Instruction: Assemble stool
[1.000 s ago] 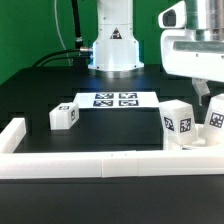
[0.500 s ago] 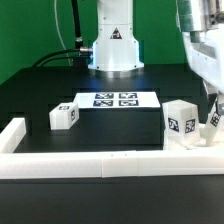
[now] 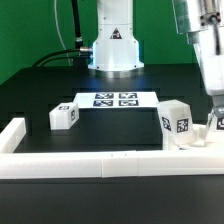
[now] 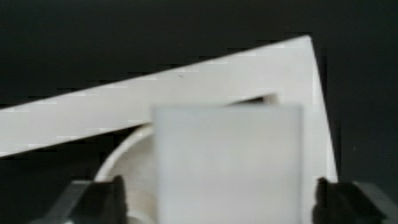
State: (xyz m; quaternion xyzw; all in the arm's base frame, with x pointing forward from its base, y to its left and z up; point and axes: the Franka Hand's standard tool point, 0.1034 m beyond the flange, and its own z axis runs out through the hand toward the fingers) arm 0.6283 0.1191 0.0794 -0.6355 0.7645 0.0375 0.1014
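Straddling a white leg (image 4: 228, 160) at the desk (image 3: 120, 128) corner beside the rail (image 3: 100, 163), the tool (image 4: 205, 205) stands released, fingers (image 4: 80, 205) either side of it; second leg (image 3: 64, 116) sits well apart.

A robotics lab: a robot arm's base (image 3: 114, 45) stands on a black desk (image 3: 40, 95), beside cables (image 3: 62, 47) and a tagged marker board (image 3: 112, 99).

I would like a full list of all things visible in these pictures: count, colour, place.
table: one, black.
rail: one, white, along the front and the exterior view's left.
marker board: one, white with black tags, middle.
stool parts: four, white, legs tagged: small block at that view's left, larger block at its right, third part beyond, partly hidden, round seat under those last two.
robot base: one, white, at the back.
gripper: one, dark fingers, open around the third part.
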